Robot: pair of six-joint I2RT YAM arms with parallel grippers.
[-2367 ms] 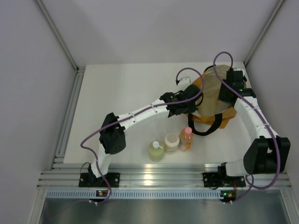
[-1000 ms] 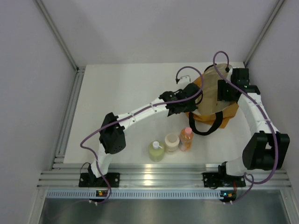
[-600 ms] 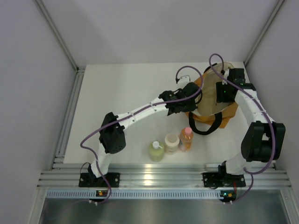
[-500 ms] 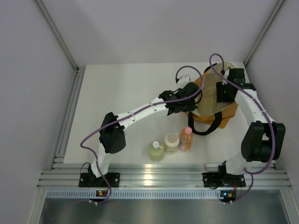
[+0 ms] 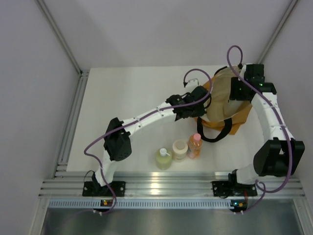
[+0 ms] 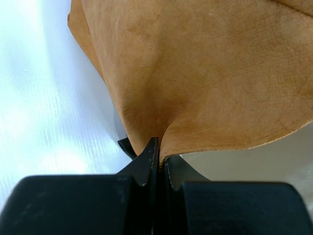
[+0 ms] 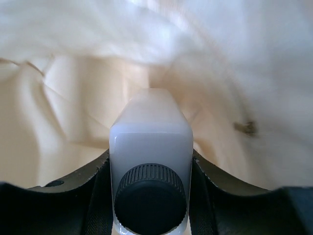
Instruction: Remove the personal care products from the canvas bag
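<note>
The mustard-tan canvas bag (image 5: 222, 100) lies at the back right of the table, its cream lining showing. My left gripper (image 5: 201, 108) is shut on the bag's edge (image 6: 161, 147) and holds it up. My right gripper (image 5: 234, 95) is inside the bag's mouth, shut on the clear square black-capped bottle (image 7: 150, 147), cap toward the camera. The yellow-green pump bottle (image 5: 164, 158), the cream round jar (image 5: 179, 149) and the orange bottle with pink cap (image 5: 195, 145) stand in a row on the table in front of the bag.
The bag's black strap handles (image 5: 215, 132) loop forward toward the orange bottle. Grey walls enclose the table on three sides, with an aluminium rail (image 5: 73, 117) along the left and another along the near edge.
My right wrist has risen a little at the bag's mouth. The left arm and the three standing containers have not moved.
</note>
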